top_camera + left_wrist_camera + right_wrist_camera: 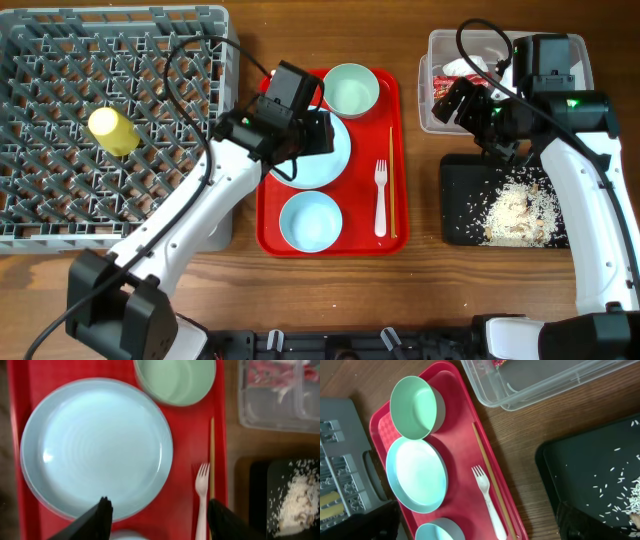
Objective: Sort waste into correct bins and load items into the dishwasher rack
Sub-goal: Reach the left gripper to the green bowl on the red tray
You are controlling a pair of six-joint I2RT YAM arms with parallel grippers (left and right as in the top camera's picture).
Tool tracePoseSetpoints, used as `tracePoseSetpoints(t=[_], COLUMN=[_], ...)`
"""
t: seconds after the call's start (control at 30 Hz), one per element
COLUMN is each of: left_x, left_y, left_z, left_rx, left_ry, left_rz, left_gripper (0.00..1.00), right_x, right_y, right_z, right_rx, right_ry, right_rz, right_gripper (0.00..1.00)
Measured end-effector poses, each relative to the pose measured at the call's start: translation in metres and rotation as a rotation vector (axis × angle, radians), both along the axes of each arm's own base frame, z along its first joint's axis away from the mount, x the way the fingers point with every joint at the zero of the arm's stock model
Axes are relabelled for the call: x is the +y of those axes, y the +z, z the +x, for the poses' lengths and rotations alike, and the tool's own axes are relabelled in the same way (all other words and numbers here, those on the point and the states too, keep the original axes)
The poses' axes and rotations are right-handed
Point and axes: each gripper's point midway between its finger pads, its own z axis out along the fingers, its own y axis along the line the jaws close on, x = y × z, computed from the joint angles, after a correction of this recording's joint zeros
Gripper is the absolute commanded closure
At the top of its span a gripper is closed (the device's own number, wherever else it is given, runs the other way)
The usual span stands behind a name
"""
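Left gripper (pixel 159 503) hovers half-open and empty over the smooth, round, pale plate (pixel 95 450) on a glossy red tray (pixel 186 435).

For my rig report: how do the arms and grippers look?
The left arm and right arm have white links and black joints, each with a black cable. The left gripper and right gripper are black. A green light glows on the right.

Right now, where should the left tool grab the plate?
Probably by the rim, on the side facing the fork, coming down from above. The plate lies flat on the tray, so only its raised edge can be pinched. That side has bare tray beside it; the green bowl crowds the far rim and the tray wall hugs the opposite one.
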Motion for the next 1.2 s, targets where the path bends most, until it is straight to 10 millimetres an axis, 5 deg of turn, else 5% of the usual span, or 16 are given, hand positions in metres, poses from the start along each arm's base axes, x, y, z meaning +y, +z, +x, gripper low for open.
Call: tracePoseSetpoints(t=[0.23,0.37,0.57,0.77,0.87,1.03,1.1,1.2], left_x=[-0.043,-0.049,-0.044,-0.029,-0.007,0.026,0.015,-0.021], left_y=[-0.055,-0.085,-0.069,-0.072,-0.03,0.062,0.074,0.08], left_z=[-0.003,0.01,0.052,0.039,0.058,0.099,0.098,0.105], left_rx=[-0.015,-0.072,-0.282,-0.168,-0.073,-0.16,-0.198,-0.289], left_ry=[-0.182,-0.172,-0.121,-0.206,-0.187,-0.14,-0.19,-0.276], left_rz=[0.07,0.183,0.265,0.337,0.266,0.149,0.128,0.1], left_gripper=[0.4,0.47,0.36,0.28,0.34,0.23,0.3,0.18], right_x=[0.0,0.0,0.0,0.0,0.0,0.0,0.0,0.0], right_y=[0.0,0.0,0.0,0.0,0.0,0.0,0.0,0.0], right_z=[0.0,0.0,0.0,0.0,0.0,0.0,0.0,0.0], right_rx=[0.001,0.001,0.001,0.001,0.001,0.001,0.001,0.0], right_ry=[0.0,0.0,0.0,0.0,0.0,0.0,0.0,0.0], right_rz=[0.0,0.0,0.0,0.0,0.0,0.0,0.0,0.0], right_gripper=[0.0,0.0,0.0,0.0,0.0,0.0,0.01,0.0])
